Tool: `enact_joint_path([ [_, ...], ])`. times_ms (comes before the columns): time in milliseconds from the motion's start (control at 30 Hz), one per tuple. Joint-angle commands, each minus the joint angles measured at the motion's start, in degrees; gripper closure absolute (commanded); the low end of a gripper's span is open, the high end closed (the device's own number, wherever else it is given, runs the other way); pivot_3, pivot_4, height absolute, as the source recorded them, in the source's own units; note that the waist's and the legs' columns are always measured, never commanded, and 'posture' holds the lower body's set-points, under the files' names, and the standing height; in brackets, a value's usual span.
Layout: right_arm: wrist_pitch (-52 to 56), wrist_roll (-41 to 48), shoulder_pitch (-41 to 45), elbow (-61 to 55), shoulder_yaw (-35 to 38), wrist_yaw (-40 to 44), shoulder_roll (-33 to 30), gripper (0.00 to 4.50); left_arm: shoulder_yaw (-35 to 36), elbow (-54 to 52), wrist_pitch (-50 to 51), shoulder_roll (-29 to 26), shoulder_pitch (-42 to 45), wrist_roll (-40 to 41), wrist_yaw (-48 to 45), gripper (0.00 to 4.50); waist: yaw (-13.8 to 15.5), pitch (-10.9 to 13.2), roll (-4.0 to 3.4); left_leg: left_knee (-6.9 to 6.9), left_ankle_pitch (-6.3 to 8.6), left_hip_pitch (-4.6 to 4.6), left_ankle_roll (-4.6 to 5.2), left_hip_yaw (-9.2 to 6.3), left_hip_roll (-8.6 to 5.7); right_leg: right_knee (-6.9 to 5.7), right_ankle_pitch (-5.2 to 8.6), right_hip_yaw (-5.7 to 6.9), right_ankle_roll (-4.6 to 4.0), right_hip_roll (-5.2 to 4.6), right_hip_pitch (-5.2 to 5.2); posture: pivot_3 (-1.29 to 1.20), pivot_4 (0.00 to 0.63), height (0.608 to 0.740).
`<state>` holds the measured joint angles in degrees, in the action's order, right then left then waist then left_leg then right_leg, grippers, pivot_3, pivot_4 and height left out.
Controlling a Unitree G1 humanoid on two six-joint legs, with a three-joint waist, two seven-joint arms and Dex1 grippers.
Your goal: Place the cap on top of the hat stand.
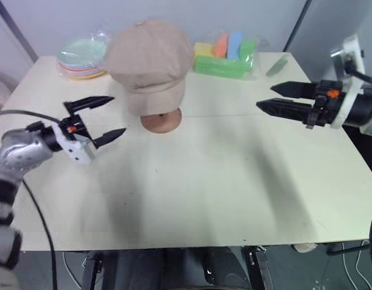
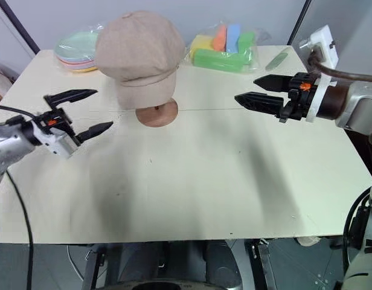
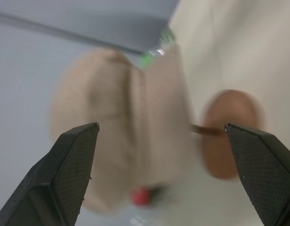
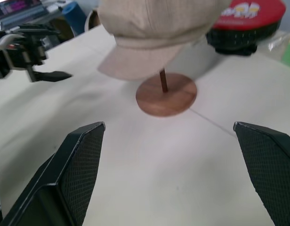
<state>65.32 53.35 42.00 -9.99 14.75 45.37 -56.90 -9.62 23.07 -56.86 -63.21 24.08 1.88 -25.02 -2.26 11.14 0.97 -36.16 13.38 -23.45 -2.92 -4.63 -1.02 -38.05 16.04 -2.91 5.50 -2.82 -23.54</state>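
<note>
The beige cap (image 1: 150, 60) sits on top of the brown wooden hat stand (image 1: 161, 121), covering its upper end; the thin rod (image 4: 163, 81) and round base (image 4: 166, 97) show beneath the brim. My left gripper (image 1: 102, 118) is open and empty, to the left of the stand and apart from the cap. On the right, my right gripper (image 1: 274, 98) is open and empty too, pointing toward the stand from a distance. Through the left wrist view the cap (image 3: 121, 141) and base (image 3: 229, 134) appear between the spread fingers.
A stack of pastel plates (image 1: 83, 57) sits at the table's back left. A clear bag of coloured foam pieces (image 1: 225, 55) lies at the back right, with a small green piece (image 1: 276, 66) beside it. A red and black object (image 4: 246, 23) stands beyond the cap in the right wrist view.
</note>
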Motion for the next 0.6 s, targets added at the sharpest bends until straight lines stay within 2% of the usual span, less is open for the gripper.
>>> enact_joint_path([
  [33, -3.86, -2.65, 1.47, 2.52, -0.99, 3.52, -1.07, 0.0, 10.18, -20.34, 22.74, -5.31, -11.67, 13.57, -1.32, 0.03, -0.05, 0.01, -0.02, -0.01, 0.0, 0.02, 0.0, -0.01, 0.02, 0.01, 0.0, -0.01, 0.0, -0.07, 0.03, 0.0, 0.15, 0.74],
  [100, -5.41, -4.25, 2.17, 4.5, -2.41, 5.18, -1.14, 0.0, 16.51, -28.63, 40.85, -8.1, -19.56, 24.11, -2.57, 0.03, -0.22, 0.01, -0.01, -0.01, 0.0, 0.04, 0.01, -0.01, 0.01, 0.0, 0.01, 0.02, -0.01, -0.02, 0.06, 0.0, 0.15, 0.74],
  [167, -6.56, -5.3, 3.24, 5.99, -3.63, 6.98, -1.07, 0.0, 25.09, -33.23, 58.57, -9.7, -24.52, 38.38, -4.92, 0.03, -0.28, 0.05, -0.08, -0.01, 0.0, 0.09, 0.01, -0.02, 0.04, 0.0, 0.01, 0.03, -0.02, 0.06, 0.1, 0.0, 0.15, 0.74],
  [267, -7.67, -5.72, 5.02, 7.6, -4.82, 10.12, -0.64, 0.0, 40.01, -34.04, 80.63, -10.72, -27.15, 58.58, -12.27, 0.03, -0.37, 0.07, -0.12, 0.0, 0.0, 0.1, 0.01, 0.03, 0.06, 0.0, 0.02, 0.05, -0.02, 0.15, 0.07, 0.0, 0.15, 0.74],
  [300, -8.24, -6.0, 5.39, 7.96, -5.23, 11.27, -0.59, 0.0, 43.93, -33.38, 84.76, -10.61, -26.72, 61.96, -14.49, 0.03, -0.41, 0.09, -0.1, -0.01, 0.01, 0.09, 0.01, 0.12, 0.06, 0.0, 0.03, 0.06, -0.02, 0.17, 0.06, 0.0, 0.15, 0.74],
  [367, -9.23, -6.66, 6.35, 8.96, -6.01, 13.25, -0.43, 0.0, 49.45, -30.33, 91.21, -11.0, -25.02, 64.29, -16.64, 0.03, -0.41, 0.09, -0.11, 0.0, 0.01, 0.09, 0.01, 0.18, 0.06, 0.01, 0.04, 0.08, -0.01, 0.2, 0.07, 0.0, 0.15, 0.74],
  [467, -9.75, -7.22, 8.13, 10.71, -6.92, 15.19, 0.1, 0.0, 53.53, -27.17, 95.25, -12.17, -24.1, 60.87, -21.66, 0.03, -0.34, 0.09, -0.11, 0.0, 0.01, 0.11, 0.01, 0.22, 0.02, 0.01, 0.04, 0.07, -0.02, 0.2, 0.08, 0.0, 0.15, 0.74],
  [600, -10.26, -8.34, 9.79, 12.28, -7.68, 16.17, 1.42, 0.0, 53.71, -25.53, 97.29, -12.98, -21.14, 56.56, -23.01, 0.03, -0.29, 0.09, -0.11, 0.0, 0.01, 0.11, 0.01, 0.25, -0.05, 0.01, 0.04, 0.05, -0.03, 0.19, 0.07, 0.0, 0.15, 0.74],
])
